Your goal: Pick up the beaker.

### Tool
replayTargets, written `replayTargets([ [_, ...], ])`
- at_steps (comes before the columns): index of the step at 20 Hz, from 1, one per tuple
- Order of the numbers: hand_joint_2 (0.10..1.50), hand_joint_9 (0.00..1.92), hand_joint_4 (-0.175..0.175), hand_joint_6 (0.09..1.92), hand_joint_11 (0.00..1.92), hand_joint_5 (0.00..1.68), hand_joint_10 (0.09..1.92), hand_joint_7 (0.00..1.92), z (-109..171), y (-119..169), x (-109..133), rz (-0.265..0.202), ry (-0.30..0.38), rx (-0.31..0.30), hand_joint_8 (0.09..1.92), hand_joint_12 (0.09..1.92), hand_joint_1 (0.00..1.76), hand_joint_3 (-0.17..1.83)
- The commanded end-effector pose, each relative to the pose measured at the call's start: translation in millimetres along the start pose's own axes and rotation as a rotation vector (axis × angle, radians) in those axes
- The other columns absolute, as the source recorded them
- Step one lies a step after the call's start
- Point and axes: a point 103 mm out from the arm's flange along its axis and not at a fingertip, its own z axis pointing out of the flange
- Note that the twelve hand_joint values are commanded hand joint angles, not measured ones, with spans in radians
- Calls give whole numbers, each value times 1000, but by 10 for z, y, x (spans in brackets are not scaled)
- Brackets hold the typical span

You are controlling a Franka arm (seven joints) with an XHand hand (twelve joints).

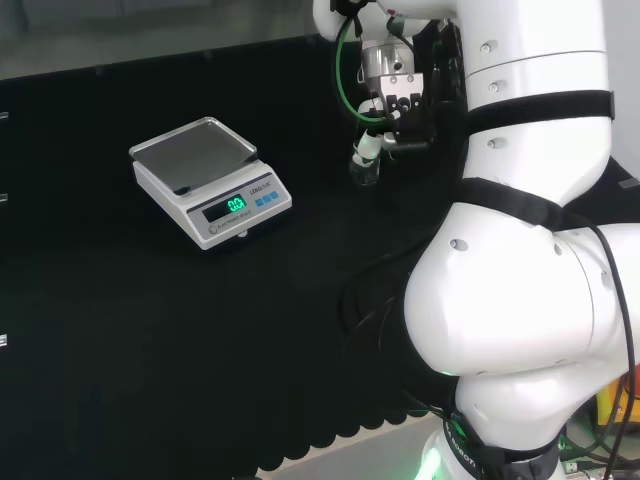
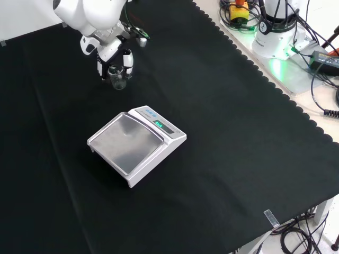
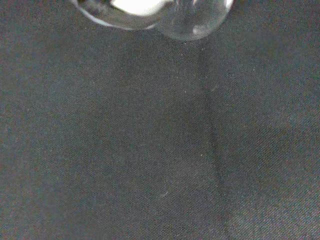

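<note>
A small clear glass beaker is at the far left of the cloth in the front view, beyond the scale. The hand comes down over it, a dark finger on one side and a white finger on the other, curled against the glass. In the head view the beaker sits just under the hand, beside the arm's white links. The wrist view has the beaker's rounded glass close up over the cloth. Whether the beaker rests on the cloth or hangs just above it, I cannot tell.
A white digital scale with a steel pan and a lit display stands mid-cloth, nearer the front camera than the beaker; its body lies left of the hand in the head view. Cables and gear crowd the bench's right edge.
</note>
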Motion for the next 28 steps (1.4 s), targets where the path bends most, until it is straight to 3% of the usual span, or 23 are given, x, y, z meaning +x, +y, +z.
replayTargets([
  [1, 869, 1179, -175, 846, 1286, 833, 620, 1055, -52, -14, 36, 6, -13, -60, 1132, 861, 1152, 513],
  [3, 1012, 1200, -175, 1018, 1307, 904, 748, 1130, -68, -19, 47, 8, -12, -64, 1179, 905, 1152, 245],
  [6, 1070, 1220, -175, 1032, 1319, 955, 853, 1192, -125, -41, 82, 3, -12, -65, 1210, 963, 1157, 105],
  [28, 1090, 1268, -175, 1010, 1384, 976, 865, 1263, -922, -649, 753, -31, -10, -141, 1171, 966, 1158, 47],
])
